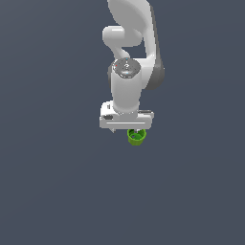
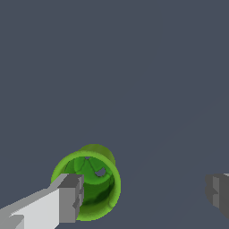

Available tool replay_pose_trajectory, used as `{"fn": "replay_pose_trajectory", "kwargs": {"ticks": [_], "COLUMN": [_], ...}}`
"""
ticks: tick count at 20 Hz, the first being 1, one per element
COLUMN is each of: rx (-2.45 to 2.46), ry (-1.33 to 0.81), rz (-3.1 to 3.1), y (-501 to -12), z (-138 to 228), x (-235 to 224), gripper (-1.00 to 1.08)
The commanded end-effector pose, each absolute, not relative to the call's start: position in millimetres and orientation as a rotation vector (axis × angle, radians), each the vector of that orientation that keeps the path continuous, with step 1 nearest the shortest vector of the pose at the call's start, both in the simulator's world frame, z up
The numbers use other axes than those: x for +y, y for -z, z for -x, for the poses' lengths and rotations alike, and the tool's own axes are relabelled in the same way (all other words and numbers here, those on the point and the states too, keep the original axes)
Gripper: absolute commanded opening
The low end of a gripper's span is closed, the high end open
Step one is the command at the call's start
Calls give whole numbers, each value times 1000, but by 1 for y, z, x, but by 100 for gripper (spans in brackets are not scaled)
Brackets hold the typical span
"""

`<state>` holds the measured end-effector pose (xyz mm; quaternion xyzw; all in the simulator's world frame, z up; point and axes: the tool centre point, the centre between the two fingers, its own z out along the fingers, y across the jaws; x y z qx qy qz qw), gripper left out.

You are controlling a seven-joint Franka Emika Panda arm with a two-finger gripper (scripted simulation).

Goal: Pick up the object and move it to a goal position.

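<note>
While the white robot arm (image 1: 128,81) reaches down from the top of the exterior view, these are the facts that can be seen.

Arm: white and grey, with rounded links; its wrist points straight down to the surface.

Pincer (image 2: 145,194): wide open. In the wrist view one light grey finger (image 2: 67,199) is at one side and the other grey finger (image 2: 218,193) is far from it at the opposite side, with much free space between them. It holds nothing.

Object: a small bright green round cup (image 2: 91,181) with a hollow, darker green inside. It stands upright, with the opening up.

Position of the cup: in the exterior view the cup (image 1: 136,136) shows just under the pincer's white body, slightly toward the exterior view's right of it. In the wrist view it is not in the middle between the fingers; it sits right at one finger, and this finger's tip covers part of the rim. If the finger touches the cup, I cannot tell.

Surface: a plain dark blue-grey ground (image 1: 57,182), flat, the same colour in both views.
</note>
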<state>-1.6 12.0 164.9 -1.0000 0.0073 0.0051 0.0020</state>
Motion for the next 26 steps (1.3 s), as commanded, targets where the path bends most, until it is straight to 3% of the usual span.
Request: {"fn": "replay_pose_trajectory", "kwargs": {"ticks": [1,14,26], "rx": [23,-61,-259], "ry": [-16,32,289], "rz": [3137,3150,3174], "y": [-165,-173,-229], "z": [2,-2,-15], "x": [12,17,23], "gripper": [28,28,28]}}
